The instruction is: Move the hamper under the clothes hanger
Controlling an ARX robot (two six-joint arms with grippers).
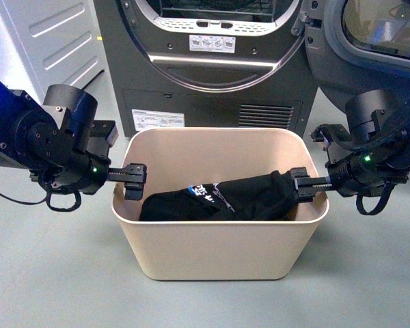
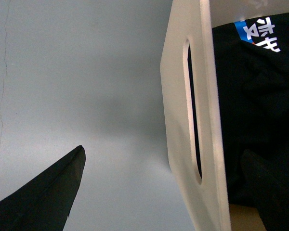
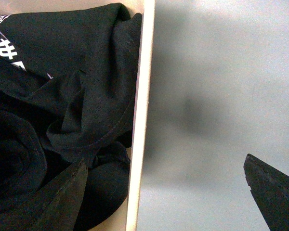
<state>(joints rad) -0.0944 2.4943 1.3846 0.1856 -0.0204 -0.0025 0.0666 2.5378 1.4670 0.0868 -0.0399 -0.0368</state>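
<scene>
The beige hamper (image 1: 219, 256) stands on the grey floor in the front view, with a black garment (image 1: 232, 198) lying inside it. My left gripper (image 1: 133, 181) is open and straddles the hamper's left rim. In the left wrist view that gripper (image 2: 164, 149) has one finger (image 2: 48, 192) outside and the other inside, with the slotted hamper wall (image 2: 178, 120) between them. My right gripper (image 1: 304, 186) is open over the right rim. In the right wrist view this gripper (image 3: 164, 160) spans the hamper rim (image 3: 142, 120), with one finger over the black garment (image 3: 62, 96). The clothes hanger is out of view.
A dark grey dryer (image 1: 212, 82) stands just behind the hamper, its round door (image 1: 376, 41) swung open at the right. A white appliance (image 1: 48, 41) stands at the back left. Grey floor (image 1: 55, 273) lies in front of and beside the hamper.
</scene>
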